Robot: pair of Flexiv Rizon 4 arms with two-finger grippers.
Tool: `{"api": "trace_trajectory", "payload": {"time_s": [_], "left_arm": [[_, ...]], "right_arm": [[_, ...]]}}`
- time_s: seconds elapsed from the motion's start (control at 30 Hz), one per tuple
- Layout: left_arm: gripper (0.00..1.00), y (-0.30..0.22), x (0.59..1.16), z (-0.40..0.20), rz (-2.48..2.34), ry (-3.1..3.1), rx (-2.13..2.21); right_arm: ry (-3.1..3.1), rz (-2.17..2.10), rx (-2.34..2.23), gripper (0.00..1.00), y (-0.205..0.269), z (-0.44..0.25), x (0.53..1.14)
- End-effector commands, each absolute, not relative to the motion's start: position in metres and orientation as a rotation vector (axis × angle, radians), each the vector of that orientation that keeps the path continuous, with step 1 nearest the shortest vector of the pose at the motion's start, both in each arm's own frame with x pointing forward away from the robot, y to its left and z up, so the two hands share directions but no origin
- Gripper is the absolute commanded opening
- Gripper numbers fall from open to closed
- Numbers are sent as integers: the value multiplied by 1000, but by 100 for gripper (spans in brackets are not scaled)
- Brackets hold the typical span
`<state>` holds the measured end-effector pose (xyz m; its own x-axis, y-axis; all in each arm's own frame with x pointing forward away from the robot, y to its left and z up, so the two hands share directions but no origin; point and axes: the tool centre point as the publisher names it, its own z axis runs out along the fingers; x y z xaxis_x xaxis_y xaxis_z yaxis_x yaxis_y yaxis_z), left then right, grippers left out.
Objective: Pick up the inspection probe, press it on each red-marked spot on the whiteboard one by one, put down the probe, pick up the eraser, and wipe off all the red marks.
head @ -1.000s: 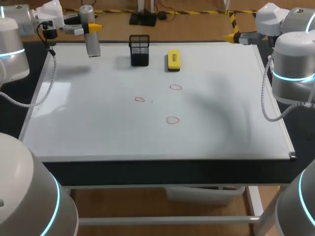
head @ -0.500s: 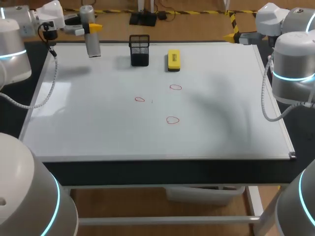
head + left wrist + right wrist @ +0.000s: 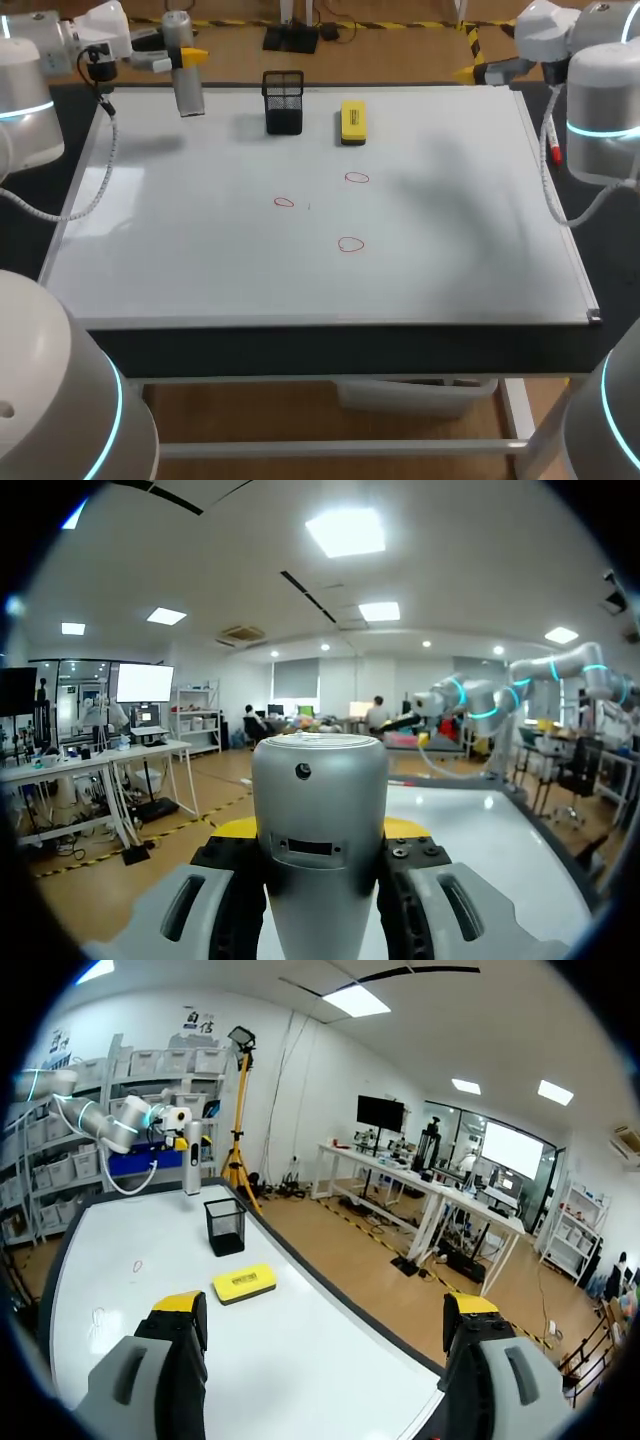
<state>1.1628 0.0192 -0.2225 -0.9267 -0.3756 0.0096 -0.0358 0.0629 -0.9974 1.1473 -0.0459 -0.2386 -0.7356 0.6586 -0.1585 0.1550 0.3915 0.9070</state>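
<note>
We hold the grey cylindrical metal probe upright in our left gripper over the white rectangular whiteboard's far-left corner. 3 red oval marks sit mid-board, and the yellow block eraser lies near its far edge.

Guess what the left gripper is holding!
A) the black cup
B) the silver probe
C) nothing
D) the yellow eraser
B: in the left wrist view the left gripper has both fingers pressed on the silver probe from two sides, while the eraser and cup sit on the whiteboard.
</note>
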Motion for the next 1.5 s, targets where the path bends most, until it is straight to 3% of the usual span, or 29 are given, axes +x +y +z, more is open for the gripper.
{"api": "trace_trajectory", "payload": {"time_s": [0.03, 0.73, 1.5], "left_arm": [[0, 19, 1161, -221, -1946, 2087, -418], [0, 19, 1161, -221, -1946, 2087, -418], [0, 19, 1161, -221, -1946, 2087, -418]], "right_arm": [[2346, 1308, 635, 100, -45, -240, 1172], [2769, 1089, 300, 100, -26, -268, 1228], [3091, 792, -265, 100, 13, -312, 1238]]}}
